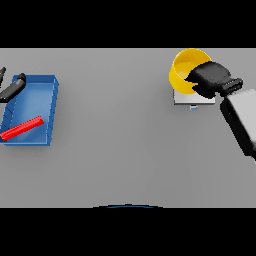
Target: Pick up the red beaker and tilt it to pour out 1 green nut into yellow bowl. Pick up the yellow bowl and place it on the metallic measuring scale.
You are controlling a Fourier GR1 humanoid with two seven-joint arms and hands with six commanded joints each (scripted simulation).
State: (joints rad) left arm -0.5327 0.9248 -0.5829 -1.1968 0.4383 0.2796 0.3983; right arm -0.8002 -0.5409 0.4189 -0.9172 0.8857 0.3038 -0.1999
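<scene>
Head view: right hand (209,80) grips yellow bowl (182,67) over scale (194,99); left hand (12,87) relaxed over blue tray (47,82).

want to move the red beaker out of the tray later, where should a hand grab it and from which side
The red beaker lies on its side, slanted across the blue tray. Probably grip its middle across the narrow width, coming from above, since the tray walls block a sideways approach. The left hand is nearest; the right hand is at the yellow bowl.
</scene>
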